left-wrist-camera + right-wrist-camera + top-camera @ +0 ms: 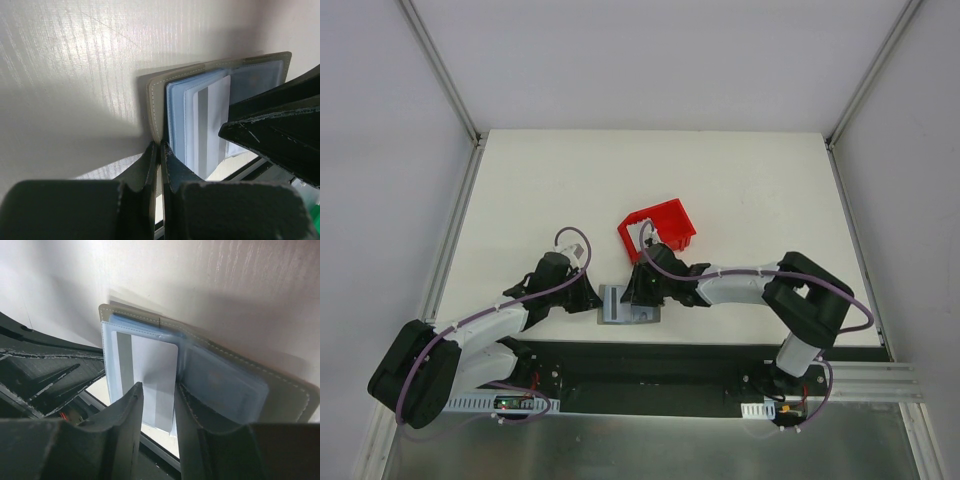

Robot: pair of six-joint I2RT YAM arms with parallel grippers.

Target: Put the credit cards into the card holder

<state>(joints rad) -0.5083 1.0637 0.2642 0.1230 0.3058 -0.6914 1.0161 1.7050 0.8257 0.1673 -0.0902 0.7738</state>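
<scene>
The grey card holder [620, 312] lies open at the table's near edge, its pale blue sleeves facing up. My left gripper [590, 298] is shut on the left edge of its cover [155, 95], fingertips pinched together [160, 146]. A white credit card [155, 365] with a grey stripe lies on the open sleeves; it also shows in the left wrist view [212, 115]. My right gripper [642, 292] is over the holder's cover [280, 390], jaws apart [157, 387], one finger over the card's face, the other by its edge. No other cards show.
A red plastic bin [665, 222] stands just behind the right wrist, partly hidden by it. The table's near edge and the black base rail [660, 375] lie right below the holder. The right gripper's fingers [270, 135] cross the right side of the left wrist view.
</scene>
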